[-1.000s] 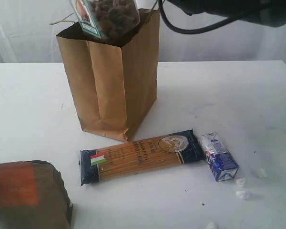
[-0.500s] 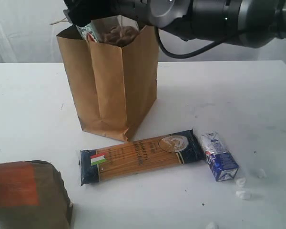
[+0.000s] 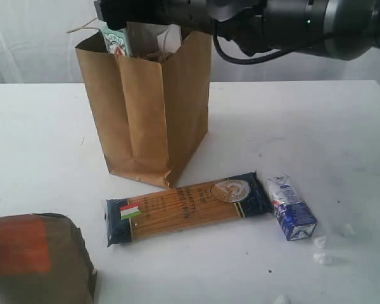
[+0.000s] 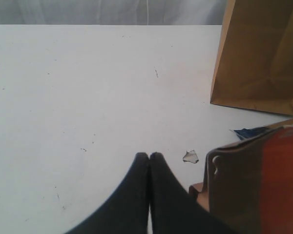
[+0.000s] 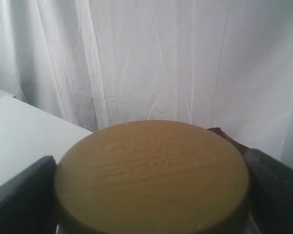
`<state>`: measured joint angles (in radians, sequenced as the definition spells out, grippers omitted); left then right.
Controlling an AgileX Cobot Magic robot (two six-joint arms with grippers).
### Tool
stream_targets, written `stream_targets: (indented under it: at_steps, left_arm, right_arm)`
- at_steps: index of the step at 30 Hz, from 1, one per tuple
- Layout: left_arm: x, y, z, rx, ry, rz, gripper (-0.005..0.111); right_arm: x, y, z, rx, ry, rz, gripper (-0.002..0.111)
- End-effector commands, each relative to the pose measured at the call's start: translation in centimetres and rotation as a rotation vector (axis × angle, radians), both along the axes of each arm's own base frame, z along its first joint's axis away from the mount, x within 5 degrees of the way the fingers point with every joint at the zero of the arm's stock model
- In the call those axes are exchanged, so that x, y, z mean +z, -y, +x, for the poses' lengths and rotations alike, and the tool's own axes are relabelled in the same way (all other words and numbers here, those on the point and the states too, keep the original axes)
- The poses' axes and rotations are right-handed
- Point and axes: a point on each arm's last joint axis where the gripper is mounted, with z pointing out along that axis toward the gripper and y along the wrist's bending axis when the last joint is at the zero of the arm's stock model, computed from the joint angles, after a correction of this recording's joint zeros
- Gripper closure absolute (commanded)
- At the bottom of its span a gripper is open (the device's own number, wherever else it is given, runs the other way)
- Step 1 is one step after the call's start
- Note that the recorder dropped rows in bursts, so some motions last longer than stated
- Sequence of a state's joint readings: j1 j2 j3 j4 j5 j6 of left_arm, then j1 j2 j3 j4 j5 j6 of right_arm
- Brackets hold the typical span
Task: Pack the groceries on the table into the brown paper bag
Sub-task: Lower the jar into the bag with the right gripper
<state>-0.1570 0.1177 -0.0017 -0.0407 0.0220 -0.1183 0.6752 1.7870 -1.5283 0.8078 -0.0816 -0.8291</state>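
Standing on the counter (image 3: 304, 126), the brown paper bag (image 3: 145, 114) has the clear jar (image 3: 117, 41) partly inside its mouth, under the right arm. The spaghetti packet (image 3: 187, 208), small carton (image 3: 291, 208) and brown pouch (image 3: 35, 259) lie in front, apart from the bag.

Left wrist view: the left end effector (image 4: 149, 158) is closed and empty, just beside the pouch.

Right wrist view: the right end effector (image 5: 151, 204) grips the jar at its tan lid (image 5: 154, 161).
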Motion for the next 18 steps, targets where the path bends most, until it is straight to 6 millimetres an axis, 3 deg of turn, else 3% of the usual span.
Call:
stream_targets:
  at_steps: [1, 5, 12, 18]
  left_arm:
    - [0.0, 0.1, -0.1, -0.006, 0.001, -0.016, 0.107]
    - [0.0, 0.1, -0.1, -0.006, 0.001, -0.016, 0.107]
    - [0.0, 0.1, -0.1, -0.006, 0.001, -0.016, 0.107]
    - [0.0, 0.1, -0.1, -0.006, 0.001, -0.016, 0.107]
  right_arm:
    - [-0.9, 0.1, 0.9, -0.035, -0.018, 0.016, 0.054]
    - [-3.0, -0.6, 1.5, -0.014, -0.072, -0.018, 0.054]
    - [-2.8, -0.3, 1.8, -0.057, -0.038, -0.003, 0.054]
    - [-4.3, -0.2, 2.4, -0.057, -0.076, -0.029, 0.054]
